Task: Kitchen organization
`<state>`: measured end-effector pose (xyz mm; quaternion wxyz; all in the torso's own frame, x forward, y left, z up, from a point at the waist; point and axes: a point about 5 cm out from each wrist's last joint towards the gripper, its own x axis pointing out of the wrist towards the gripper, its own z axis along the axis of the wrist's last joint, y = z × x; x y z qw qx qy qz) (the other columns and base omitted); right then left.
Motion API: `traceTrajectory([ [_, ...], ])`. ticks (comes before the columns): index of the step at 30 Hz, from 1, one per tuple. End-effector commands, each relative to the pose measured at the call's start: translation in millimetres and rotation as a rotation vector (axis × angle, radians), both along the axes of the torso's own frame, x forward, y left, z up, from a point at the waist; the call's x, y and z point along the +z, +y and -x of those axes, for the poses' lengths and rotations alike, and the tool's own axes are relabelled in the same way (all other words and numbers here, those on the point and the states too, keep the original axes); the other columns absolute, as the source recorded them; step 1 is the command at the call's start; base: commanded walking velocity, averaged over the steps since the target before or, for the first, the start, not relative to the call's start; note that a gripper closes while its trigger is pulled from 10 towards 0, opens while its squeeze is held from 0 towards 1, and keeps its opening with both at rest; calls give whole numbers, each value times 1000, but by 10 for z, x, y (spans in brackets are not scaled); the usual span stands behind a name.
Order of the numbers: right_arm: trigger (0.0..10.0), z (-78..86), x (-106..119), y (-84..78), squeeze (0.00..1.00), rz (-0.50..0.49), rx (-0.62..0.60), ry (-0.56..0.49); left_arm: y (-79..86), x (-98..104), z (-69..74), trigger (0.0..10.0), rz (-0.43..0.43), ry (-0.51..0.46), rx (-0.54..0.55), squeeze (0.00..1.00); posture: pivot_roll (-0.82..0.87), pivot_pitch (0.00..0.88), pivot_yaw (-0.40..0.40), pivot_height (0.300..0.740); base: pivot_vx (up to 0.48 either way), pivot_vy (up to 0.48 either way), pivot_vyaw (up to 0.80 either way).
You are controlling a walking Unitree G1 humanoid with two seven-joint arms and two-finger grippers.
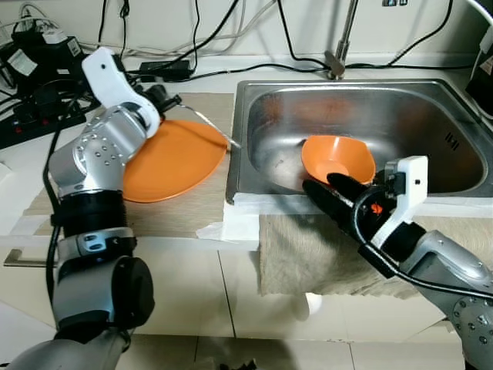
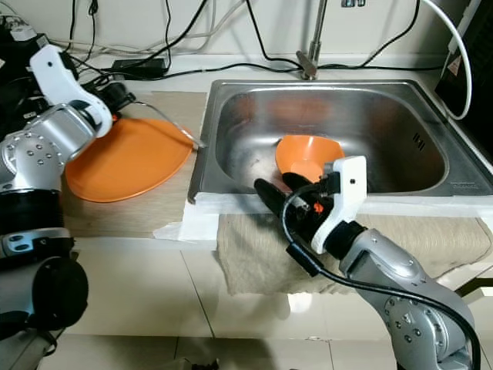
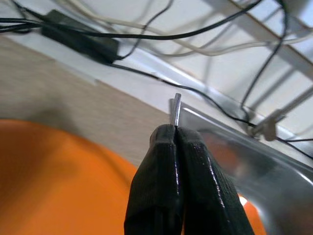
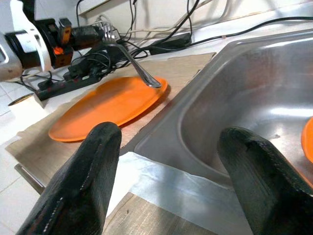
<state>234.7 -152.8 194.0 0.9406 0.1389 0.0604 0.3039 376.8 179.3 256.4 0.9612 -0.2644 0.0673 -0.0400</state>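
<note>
My left gripper is shut on a thin metal utensil, apparently a fork, which slants down over the far right edge of a flat orange plate on the counter mat. In the left wrist view the utensil's end pokes out between the closed fingers. An orange bowl sits tilted in the steel sink against its front wall. My right gripper stands open at the sink's front rim, just in front of the bowl, with nothing between its fingers.
A beige cloth hangs over the counter's front edge below the sink. A faucet rises behind the basin. A power strip and several cables crowd the back left of the counter. White tape lines the sink rim.
</note>
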Motion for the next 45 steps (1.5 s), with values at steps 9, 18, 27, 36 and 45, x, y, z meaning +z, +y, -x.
traceTrajectory([
  [9, 10000, -38, 65, -30, 1000, 19, -25, -30, -37, 25, 50, 0, -6, 4, -13, 0, -80, 0, 69, 740, 0, 0, 0],
  [18, 10000, -64, 73, -66, 1000, 41, -29, -38, -110, 43, 85, 0, 5, 3, -45, 0, -79, 0, 65, 740, 0, 0, 0],
  [27, 10000, -183, 50, -71, 1000, 95, -1, -41, -318, 30, 171, 0, 42, 9, -116, 0, -75, 0, 58, 740, 0, 0, 0],
  [36, 10000, -347, 27, -13, 1000, 130, 45, -50, -516, 19, 263, 0, 66, 9, -185, 0, -57, 0, 48, 740, 0, 0, 0],
  [45, 10000, -531, -12, -1, 1000, 164, 59, -63, -736, 95, 385, 0, 69, -50, -302, 0, -45, 0, 43, 740, 0, 0, 0],
])
